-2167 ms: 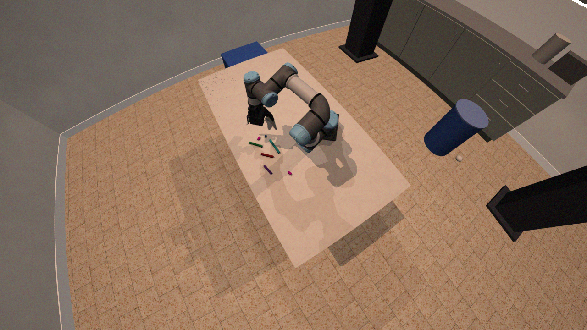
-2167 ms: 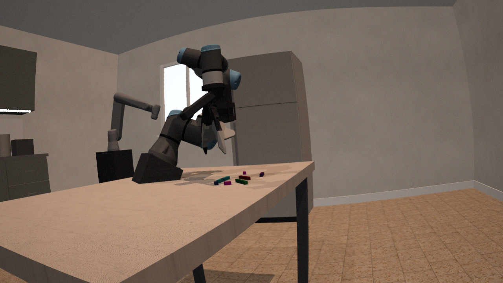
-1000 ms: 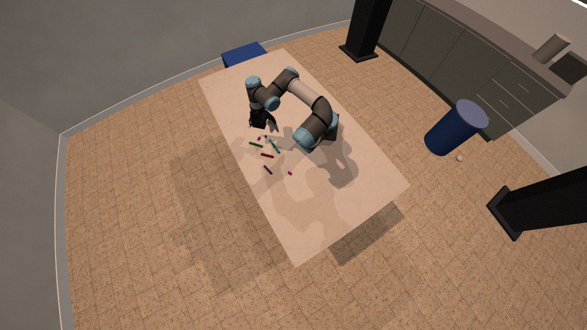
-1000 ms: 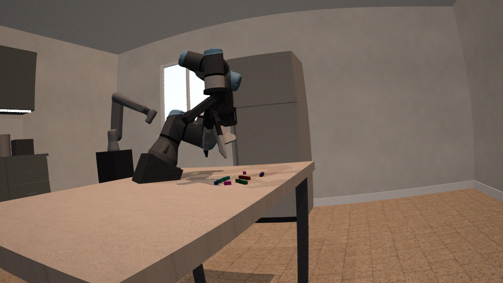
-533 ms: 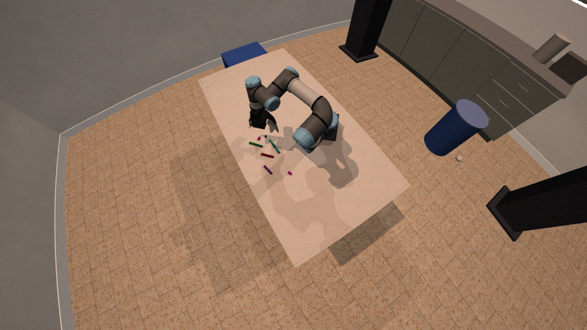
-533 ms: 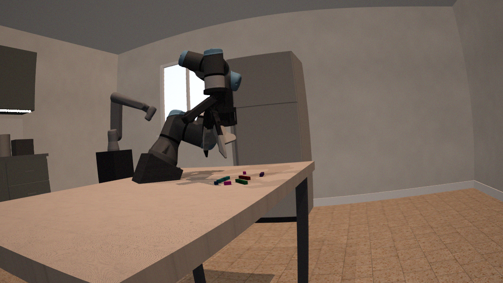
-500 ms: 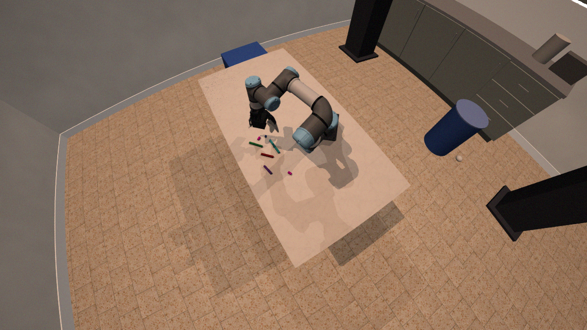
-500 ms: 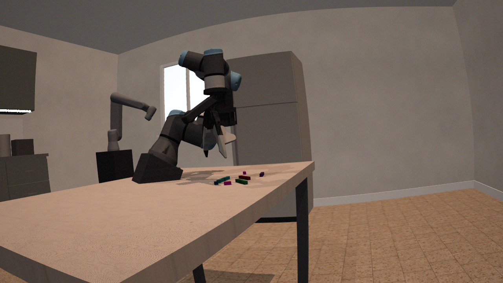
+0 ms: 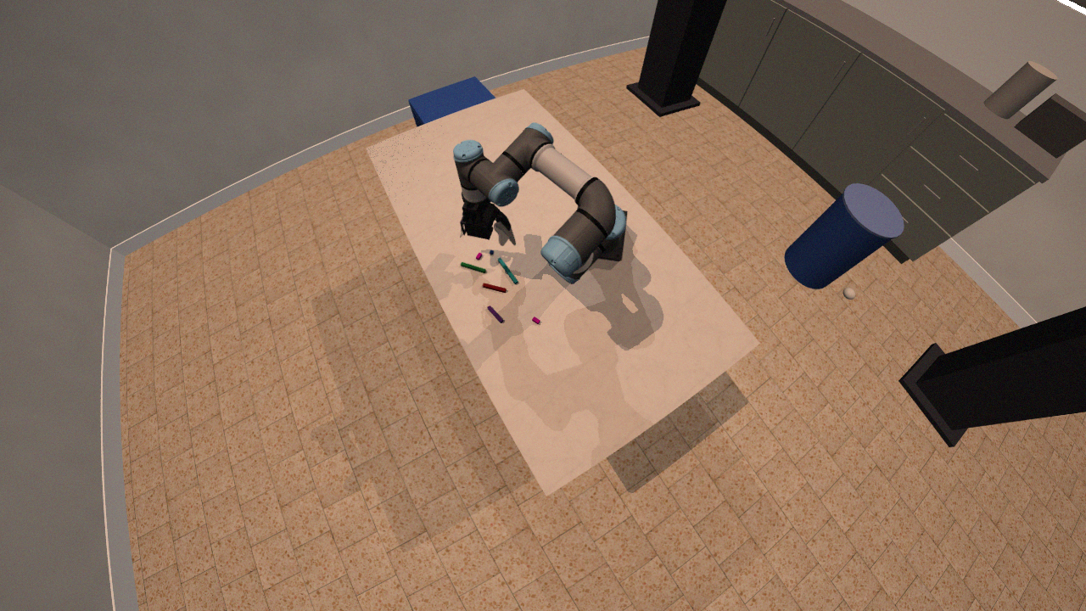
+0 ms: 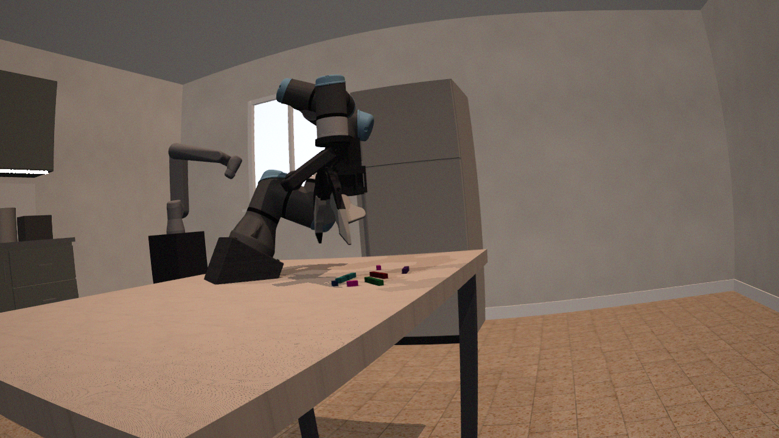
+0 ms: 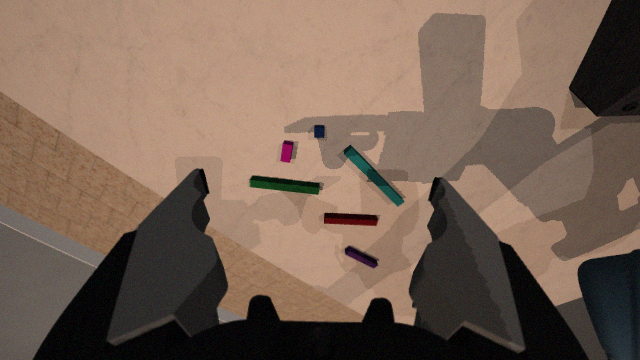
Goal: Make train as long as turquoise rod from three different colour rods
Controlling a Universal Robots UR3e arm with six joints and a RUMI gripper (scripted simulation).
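I can't read any brand, label or lettering on the arm (image 9: pixel 562 170) (image 10: pixel 258 209) or the rods from here. My wrist view leaves out the second magenta rod (image 9: pixel 535 320) (image 10: pixel 378 267), which the top view puts to the right of the purple rod (image 9: pixel 495 314) (image 10: pixel 405 269) (image 11: pixel 361 257). The blue rod (image 9: pixel 491 252) (image 10: pixel 334 283) (image 11: pixel 319 131) is tiny and dark in the top view, and in the wrist view the arm's base and a blue joint cap are cut off at the right edge.

My gripper (image 9: pixel 485 227) (image 10: pixel 333 239) (image 11: pixel 320 174) is wide open, fingers well apart, holding nothing and touching nothing; it hangs above the table (image 9: pixel 683 327) (image 10: pixel 228 348) (image 11: pixel 150 60).

In the wrist view, the first magenta rod (image 9: pixel 478 255) (image 10: pixel 352 283) (image 11: pixel 286 152) lies near the blue one, on its left, with the green rod (image 9: pixel 473 267) (image 10: pixel 373 281) (image 11: pixel 284 185) just below them. The turquoise rod (image 9: pixel 507 270) (image 10: pixel 345 277) (image 11: pixel 374 176) slants to the right of the green, and the red rod (image 9: pixel 494 288) (image 10: pixel 378 275) (image 11: pixel 351 219) sits between turquoise and purple. All seven rods lie apart on the table, so I see no train made.
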